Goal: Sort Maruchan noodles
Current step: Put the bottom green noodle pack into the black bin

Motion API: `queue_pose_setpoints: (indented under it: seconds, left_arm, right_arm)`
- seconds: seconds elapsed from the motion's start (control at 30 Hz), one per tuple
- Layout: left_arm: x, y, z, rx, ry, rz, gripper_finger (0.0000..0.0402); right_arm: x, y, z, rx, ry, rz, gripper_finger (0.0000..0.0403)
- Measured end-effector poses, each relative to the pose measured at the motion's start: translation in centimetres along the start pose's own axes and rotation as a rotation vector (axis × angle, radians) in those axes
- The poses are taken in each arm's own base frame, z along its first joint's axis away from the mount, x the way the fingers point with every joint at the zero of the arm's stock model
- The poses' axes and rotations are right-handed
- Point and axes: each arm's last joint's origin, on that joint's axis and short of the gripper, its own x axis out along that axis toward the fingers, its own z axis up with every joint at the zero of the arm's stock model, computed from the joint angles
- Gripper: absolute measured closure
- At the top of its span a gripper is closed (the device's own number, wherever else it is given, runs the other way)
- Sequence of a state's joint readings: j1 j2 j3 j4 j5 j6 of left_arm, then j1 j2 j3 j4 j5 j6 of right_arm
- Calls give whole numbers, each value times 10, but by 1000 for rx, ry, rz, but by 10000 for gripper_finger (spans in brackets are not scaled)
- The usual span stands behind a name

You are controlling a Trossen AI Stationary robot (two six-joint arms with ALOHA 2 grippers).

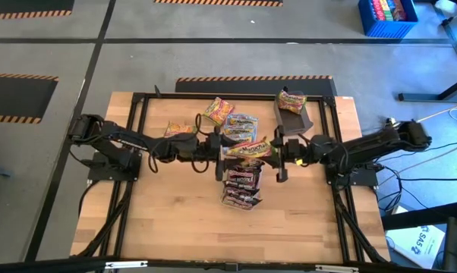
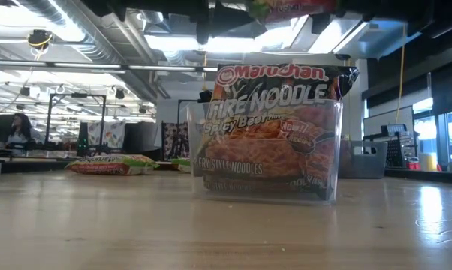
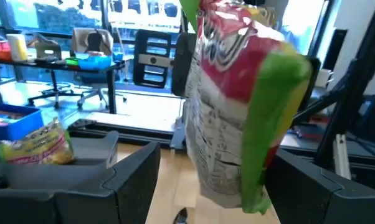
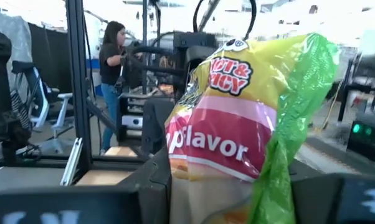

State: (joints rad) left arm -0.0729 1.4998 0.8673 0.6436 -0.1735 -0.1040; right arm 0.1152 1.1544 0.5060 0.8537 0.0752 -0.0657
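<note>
The yellow packet (image 1: 247,149) is gripped by the right claw (image 1: 278,151) mid-tabletop; the left claw (image 1: 218,146), part open around it, should be closed squarely before release.

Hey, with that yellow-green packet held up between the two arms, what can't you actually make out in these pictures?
- Left gripper: high view, whether it touches the yellow-green packet; packet hides the contact.
- Packets behind the Fire Noodle packet in the clear tub: low view, front packet hides them.
- Right gripper: right wrist view, packet covers the fingertips.
</note>
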Motion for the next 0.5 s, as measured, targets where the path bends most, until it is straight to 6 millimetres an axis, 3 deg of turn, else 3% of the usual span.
queue_pose_setpoints:
  seconds: [0.37,0.5]
  left_arm:
    - [0,-2,2,-20,-15,-64,142]
    - [0,-2,2,-19,-11,-67,183]
  right_arm:
    - [36,4,-11,-74,-36,-11,284]
    - [43,4,-8,-74,-47,-13,283]
